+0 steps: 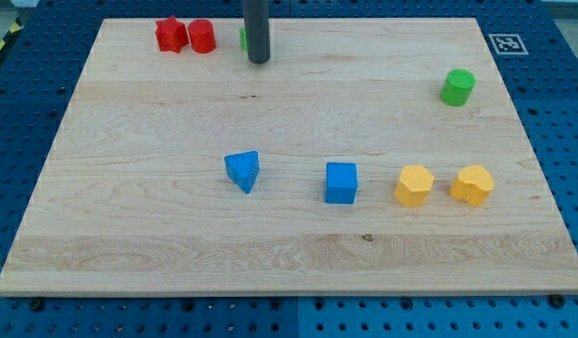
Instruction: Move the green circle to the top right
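The green circle (457, 86) is a short green cylinder standing near the board's right edge, in the upper part of the view. My tip (258, 61) is at the view's top, left of centre, far to the left of the green circle. A second green block (243, 38) peeks out just left of the rod; most of it is hidden and its shape cannot be made out.
A red star (170, 35) and a red cylinder (202, 36) sit at the top left. A blue triangle (243, 170), a blue cube (342, 182) and two yellow blocks (414, 185) (472, 184) form a row across the lower middle. The wooden board (129, 263) lies on a blue pegboard.
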`<state>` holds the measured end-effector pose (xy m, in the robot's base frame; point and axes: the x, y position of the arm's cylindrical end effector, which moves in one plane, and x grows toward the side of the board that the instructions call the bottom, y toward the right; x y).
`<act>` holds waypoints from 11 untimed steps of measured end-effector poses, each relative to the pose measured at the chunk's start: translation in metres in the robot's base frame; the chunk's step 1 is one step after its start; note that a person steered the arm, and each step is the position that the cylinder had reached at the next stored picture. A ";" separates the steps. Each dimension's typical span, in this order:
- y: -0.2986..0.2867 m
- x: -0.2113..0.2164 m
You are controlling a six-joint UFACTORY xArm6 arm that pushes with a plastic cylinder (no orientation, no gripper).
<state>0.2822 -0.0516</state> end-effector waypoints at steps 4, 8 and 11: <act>0.231 0.133; 0.313 0.112; 0.219 0.072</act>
<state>0.3540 0.1676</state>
